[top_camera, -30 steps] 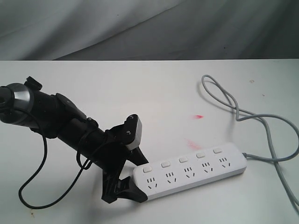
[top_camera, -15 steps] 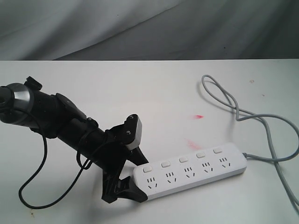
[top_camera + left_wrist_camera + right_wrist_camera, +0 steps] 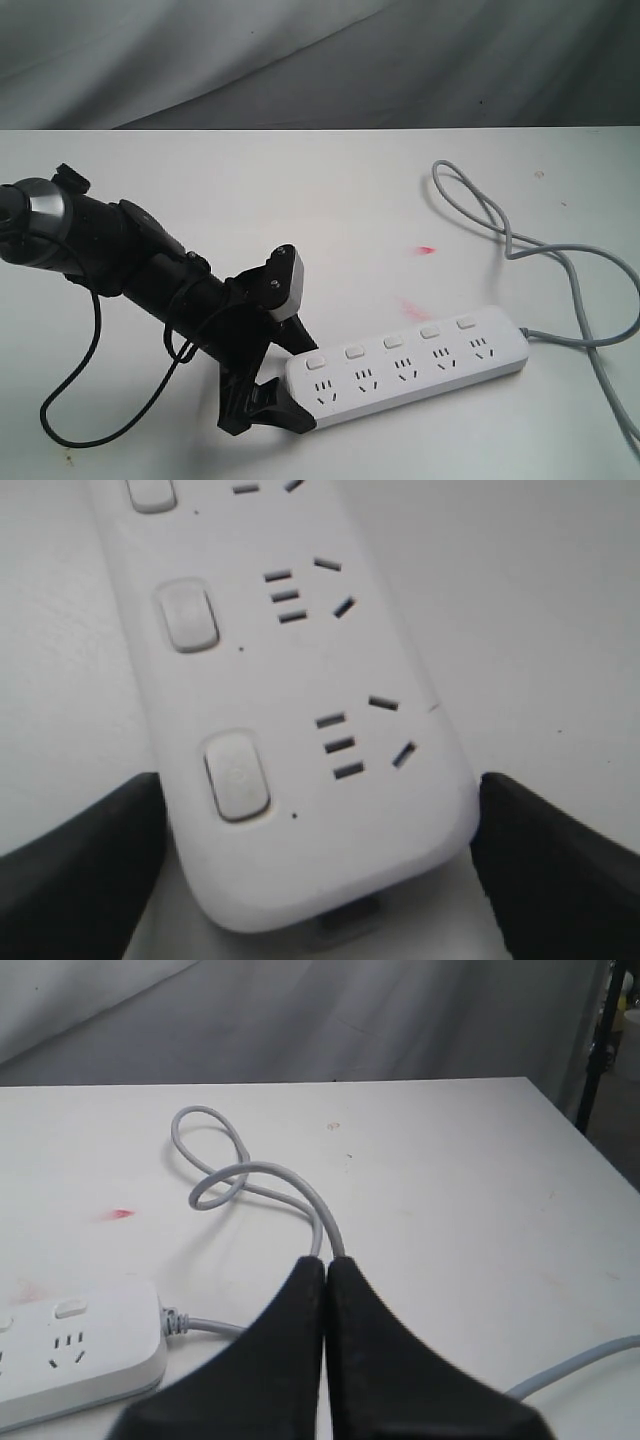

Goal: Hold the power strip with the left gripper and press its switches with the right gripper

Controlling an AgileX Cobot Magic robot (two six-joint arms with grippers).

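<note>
The white power strip [image 3: 420, 368] lies slanted on the table, its row of switches [image 3: 392, 342] along the far edge. My left gripper [image 3: 300, 380] straddles the strip's left end, one black finger against each long side. In the left wrist view the fingers [image 3: 90, 860] press both edges of the power strip [image 3: 300, 660], near the end switch [image 3: 237, 775]. My right gripper [image 3: 325, 1262] is shut with nothing between its fingers, hovering beyond the cord end of the power strip [image 3: 70, 1350]. It does not show in the exterior view.
The grey cord [image 3: 500, 230] loops from the strip's right end toward the back right and off the table's right edge; the same cord [image 3: 250, 1175] shows past my right fingertips. Small red marks [image 3: 425, 249] stain the white table. A grey cloth hangs behind.
</note>
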